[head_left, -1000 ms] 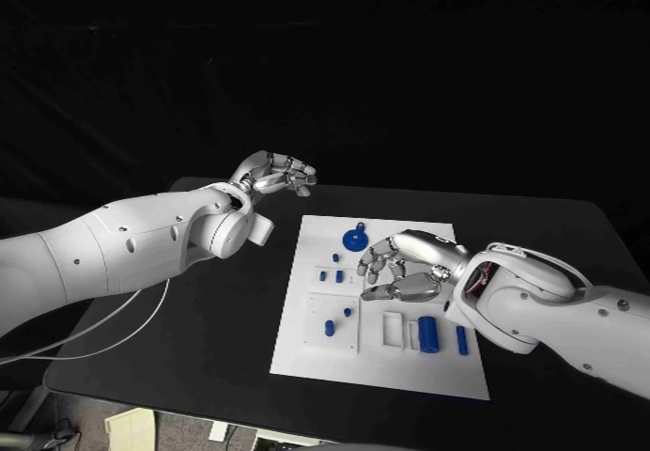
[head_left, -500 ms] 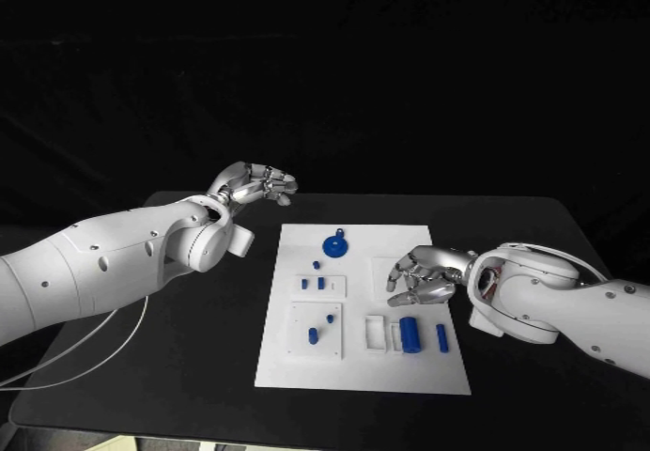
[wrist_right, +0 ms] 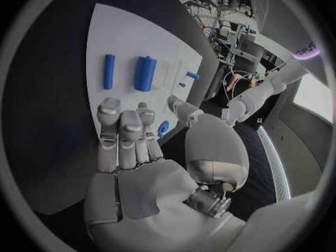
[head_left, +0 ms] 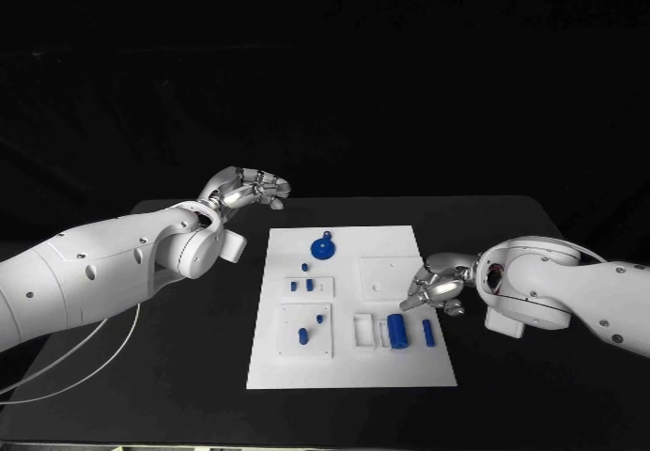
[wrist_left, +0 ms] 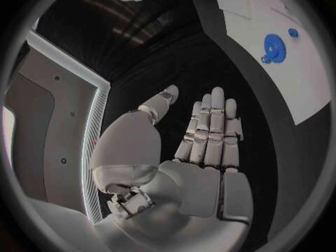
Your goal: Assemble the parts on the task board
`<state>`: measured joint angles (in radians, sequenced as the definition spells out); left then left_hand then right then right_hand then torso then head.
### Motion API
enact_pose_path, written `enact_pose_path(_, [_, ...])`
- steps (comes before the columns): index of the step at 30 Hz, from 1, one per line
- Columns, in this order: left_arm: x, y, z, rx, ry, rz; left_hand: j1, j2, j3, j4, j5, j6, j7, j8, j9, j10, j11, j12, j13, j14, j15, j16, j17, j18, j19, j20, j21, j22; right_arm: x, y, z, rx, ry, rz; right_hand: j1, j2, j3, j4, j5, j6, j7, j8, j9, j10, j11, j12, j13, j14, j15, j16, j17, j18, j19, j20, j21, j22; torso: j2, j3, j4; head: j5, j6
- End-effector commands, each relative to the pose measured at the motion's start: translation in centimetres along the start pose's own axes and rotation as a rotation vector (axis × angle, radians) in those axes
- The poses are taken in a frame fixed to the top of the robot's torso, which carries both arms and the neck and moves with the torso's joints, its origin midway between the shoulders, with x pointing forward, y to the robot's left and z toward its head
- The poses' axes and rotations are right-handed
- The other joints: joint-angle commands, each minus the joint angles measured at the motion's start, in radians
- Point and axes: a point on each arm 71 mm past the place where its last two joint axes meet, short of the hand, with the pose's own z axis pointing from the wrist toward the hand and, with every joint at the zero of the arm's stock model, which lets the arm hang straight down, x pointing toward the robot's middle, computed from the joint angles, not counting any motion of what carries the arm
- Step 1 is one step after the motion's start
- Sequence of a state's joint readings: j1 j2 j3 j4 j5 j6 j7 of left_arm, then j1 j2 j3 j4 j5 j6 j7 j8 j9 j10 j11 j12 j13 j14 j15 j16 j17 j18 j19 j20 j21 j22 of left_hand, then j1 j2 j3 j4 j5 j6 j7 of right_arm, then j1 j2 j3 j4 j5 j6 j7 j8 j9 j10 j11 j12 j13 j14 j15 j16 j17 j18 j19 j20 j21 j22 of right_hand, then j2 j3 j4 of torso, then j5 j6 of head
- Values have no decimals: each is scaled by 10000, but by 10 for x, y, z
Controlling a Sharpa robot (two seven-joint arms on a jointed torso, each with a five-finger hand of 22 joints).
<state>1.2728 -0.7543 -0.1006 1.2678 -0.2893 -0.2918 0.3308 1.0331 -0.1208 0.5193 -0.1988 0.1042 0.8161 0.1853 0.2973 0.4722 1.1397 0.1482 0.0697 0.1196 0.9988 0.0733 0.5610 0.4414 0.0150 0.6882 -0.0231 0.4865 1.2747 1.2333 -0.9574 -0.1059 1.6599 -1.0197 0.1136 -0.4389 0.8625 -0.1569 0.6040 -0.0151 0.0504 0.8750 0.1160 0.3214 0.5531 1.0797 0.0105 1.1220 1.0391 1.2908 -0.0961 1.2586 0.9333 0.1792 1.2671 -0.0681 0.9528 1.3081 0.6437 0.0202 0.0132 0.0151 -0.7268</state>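
The room behind the rig was dark, and the work surface was a black table (head_left: 162,376) with a white rectangular task board (head_left: 355,366) lying flat at its middle.

The left hand (head_left: 248,187) was raised off the table at the far left corner of the board, touching nothing. In the left wrist view the same hand (wrist_left: 203,145) lay flat with its fingers (wrist_left: 210,129) straight and side by side and the thumb standing apart, its palm empty.

The right hand (head_left: 436,287) hovered at the right edge of the board, at mid-length. In the right wrist view its fingers (wrist_right: 122,134) pointed toward the board with the thumb set off to one side. A small blue part (wrist_right: 163,128) showed just beside the fingertips; it lay on the board behind.

On the board, a round blue disc with a small knob (head_left: 324,248) sat near the far edge, left of centre. Small blue pegs (head_left: 303,283) stood in a recessed panel nearer the robot, and further small blue pieces (head_left: 303,334) stood in a second panel nearer still. A thick blue cylinder (head_left: 398,330) lay just beside a thin blue rod (head_left: 428,331) at the near right, with white slotted holders (head_left: 363,329) immediately to their left.
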Motion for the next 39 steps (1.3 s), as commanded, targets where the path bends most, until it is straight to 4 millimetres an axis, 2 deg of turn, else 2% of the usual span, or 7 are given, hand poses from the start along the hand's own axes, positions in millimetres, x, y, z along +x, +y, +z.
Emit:
enact_pose_path(1, [2,3,-1,-25,23,-79,-117,-8,-85,7,-29,-60,-2,40,-12,-48,-17,42,-13,57,33,-51,27,-27,64,0,-49,21,10,-4,3,771,1007,20,-203,28,-83,76,-14,190,33,-63,7,-39,-45,52,22,-23,-73,74,50,826,-12,-30,67,230,-174,-2,-22,37,-60])
enact_pose_path(10, [14,19,-10,-448,214,-178,-685,-180,-665,57,10,-61,-15,62,-33,-31,-35,54,-19,86,23,-185,187,-1,85,-11,-163,82,17,-5,17,1248,834,-396,-477,-33,-130,106,-9,541,-68,83,150,-21,-136,117,57,-34,-154,107,177,826,-68,-83,213,221,-542,-15,-3,22,-277])
enact_pose_path(14, [18,24,-13,-561,301,-240,-859,-210,-762,120,-18,-64,-16,63,-44,-30,-37,54,-23,100,19,-224,228,8,103,-14,-199,91,20,-4,23,1321,808,-744,-665,-108,-106,224,-13,680,-126,134,213,55,-192,169,74,-31,-206,110,224,826,-72,-106,272,211,-673,-35,45,-32,-341])
enact_pose_path(20, [22,31,-18,-754,386,-362,-977,-200,-804,183,-23,-71,-16,60,-54,-28,-40,54,-25,113,14,-256,263,17,122,-18,-228,99,28,-4,29,1431,979,-911,-829,-201,-60,349,-14,734,-159,141,266,83,-226,183,79,-27,-242,101,263,826,-85,-130,316,201,-845,-59,77,-27,-496])
enact_pose_path(29, [24,32,-20,-814,443,-441,-1046,-188,-822,226,-18,-79,-14,57,-63,-30,-40,52,-28,122,12,-281,289,24,136,-20,-249,107,39,-4,35,1573,1373,-1087,-1061,-334,-57,537,-13,736,-165,110,315,79,-233,175,79,-21,-247,84,304,826,-113,-142,361,194,-915,-139,104,-32,-649])
enact_pose_path(32, [24,32,-21,-825,480,-479,-1065,-181,-825,240,-16,-81,-14,56,-65,-31,-39,51,-29,125,11,-287,297,25,139,-21,-255,109,44,-7,37,1753,1838,-1265,-1100,-349,-65,566,-13,732,-165,102,323,75,-232,173,79,-19,-246,83,312,826,-119,-143,371,194,-893,-146,120,-18,-694])
enact_pose_path(39, [23,32,-22,-828,502,-496,-1121,-195,-841,272,-4,-83,-13,56,-70,-34,-39,49,-32,129,11,-309,317,28,145,-21,-274,115,50,-8,40,1731,1933,-1178,-1102,-313,-69,560,-13,730,-165,94,338,68,-232,175,84,-15,-246,84,326,826,-130,-148,391,198,-875,-116,105,8,-727])
